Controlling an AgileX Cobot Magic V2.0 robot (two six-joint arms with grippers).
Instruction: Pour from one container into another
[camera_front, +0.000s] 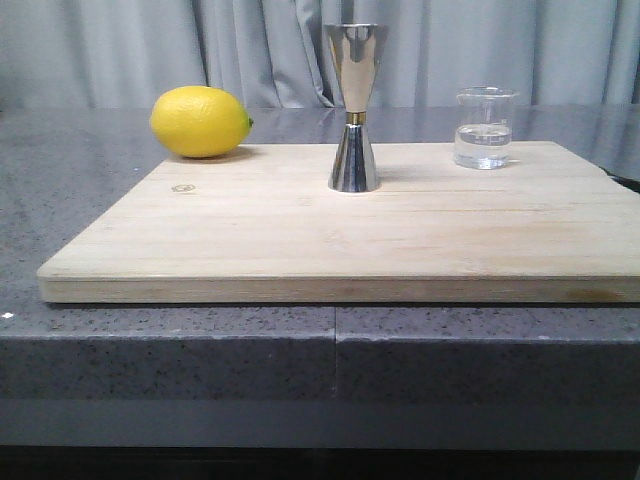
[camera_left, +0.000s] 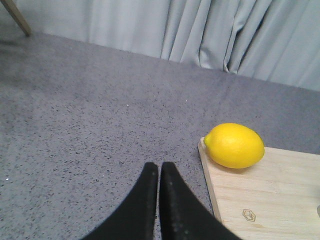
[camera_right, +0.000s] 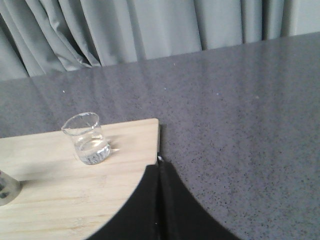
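Wooden board (camera_front: 340, 235) on the grey counter (camera_front: 90, 170) is the reference: beaker (camera_front: 485, 128) stands upright near the board's far right corner with some clear liquid in it, steel jigger (camera_front: 354, 108) upright at the board's far middle, well apart from the beaker, lemon (camera_front: 200, 121) at the board's far left corner. Left gripper (camera_left: 159, 172) hangs over bare counter just off the board's left edge near the lemon, fingers pressed together, holding nothing. Right gripper (camera_right: 159, 167) sits at the board's right edge near the beaker, fingers also pressed together and empty.
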